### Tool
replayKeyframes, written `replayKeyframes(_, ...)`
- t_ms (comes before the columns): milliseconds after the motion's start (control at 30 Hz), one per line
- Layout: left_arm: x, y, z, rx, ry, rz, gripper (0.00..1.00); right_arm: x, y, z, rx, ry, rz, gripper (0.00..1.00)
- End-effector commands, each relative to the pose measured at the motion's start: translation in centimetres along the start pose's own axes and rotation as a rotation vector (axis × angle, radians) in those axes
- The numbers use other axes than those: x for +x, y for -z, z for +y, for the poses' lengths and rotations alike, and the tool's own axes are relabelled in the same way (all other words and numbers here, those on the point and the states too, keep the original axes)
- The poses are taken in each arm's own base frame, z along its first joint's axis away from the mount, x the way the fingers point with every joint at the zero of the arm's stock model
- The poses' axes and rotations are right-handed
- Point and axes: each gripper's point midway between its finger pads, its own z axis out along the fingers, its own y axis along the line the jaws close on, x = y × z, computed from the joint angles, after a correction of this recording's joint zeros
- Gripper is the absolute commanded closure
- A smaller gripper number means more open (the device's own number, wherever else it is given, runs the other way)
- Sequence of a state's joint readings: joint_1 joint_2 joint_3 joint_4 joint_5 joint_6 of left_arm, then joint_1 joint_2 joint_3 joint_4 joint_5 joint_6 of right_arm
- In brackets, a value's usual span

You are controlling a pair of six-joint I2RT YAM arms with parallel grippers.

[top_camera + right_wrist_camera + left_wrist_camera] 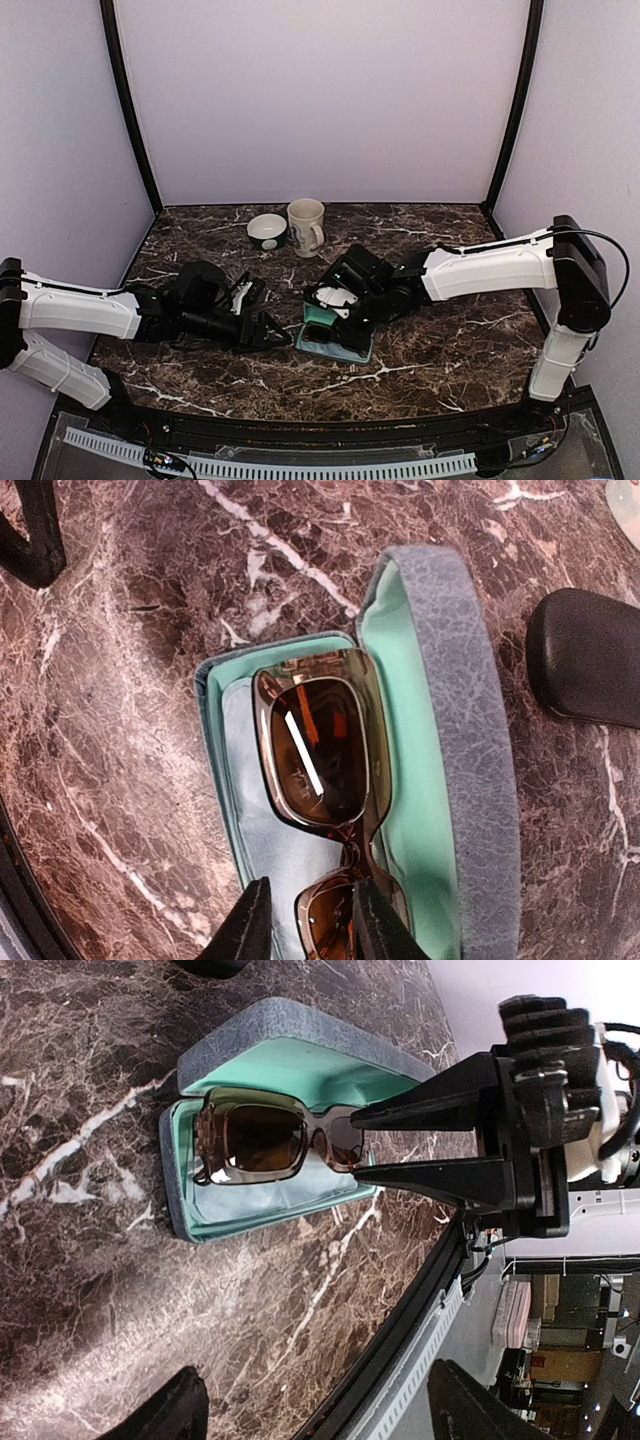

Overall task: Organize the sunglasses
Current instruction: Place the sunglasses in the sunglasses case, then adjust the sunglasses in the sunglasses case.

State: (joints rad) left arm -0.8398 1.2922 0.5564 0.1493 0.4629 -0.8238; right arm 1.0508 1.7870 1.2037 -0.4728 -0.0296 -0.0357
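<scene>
Brown-lensed, translucent-framed sunglasses (320, 750) lie lenses up inside the open grey-blue, teal-lined case (480, 730).

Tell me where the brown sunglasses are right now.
In the right wrist view the brown sunglasses lie inside the open grey-blue case, at the front middle of the table, the right gripper straddling one lens.

one pair of sunglasses (320, 750), two cases (450, 730) (590, 655), one mug (305, 226), one bowl (267, 231)

You can read no text, label, brand, number or sign in any of the three views; any marking on the mug (306, 226) or bowl (267, 231) is too small to tell
</scene>
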Motion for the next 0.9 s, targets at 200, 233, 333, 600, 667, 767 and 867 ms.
replayKeyframes(200, -0.8, -0.3, 0.5, -0.049, -0.069, -0.029, 0.23, -0.3, 3.5, 0.8, -0.014, -0.056, -0.117, 0.71)
replayKeyframes(233, -1.1, -0.4, 0.6, -0.06, -0.081, -0.035, 0.23, 0.2, 3.6, 0.9, -0.018, -0.066, -0.118, 0.71)
replayKeyframes(333, -1.9, -0.6, 1.1, -0.101, -0.126, -0.06, 0.24, 0.3, 5.3, 1.0, -0.028, -0.096, -0.17, 0.71)
replayKeyframes(600, -5.0, -1.2, 1.5, -0.215, -0.233, -0.118, 0.29, 2.0, 7.3, -1.8, 0.029, -0.281, -0.223, 0.65)
replayKeyframes(667, -5.5, -1.4, 1.7, -0.235, -0.254, -0.126, 0.3, 2.3, 7.3, -2.2, 0.04, -0.313, -0.228, 0.62)
replayKeyframes(767, -6.1, -2.0, 1.5, -0.233, -0.283, -0.134, 0.3, 2.7, 7.0, -2.9, 0.054, -0.358, -0.227, 0.58)
replayKeyframes(867, -6.6, -2.4, 0.6, -0.189, -0.311, -0.152, 0.3, 2.8, 6.6, -3.4, 0.053, -0.389, -0.241, 0.52)
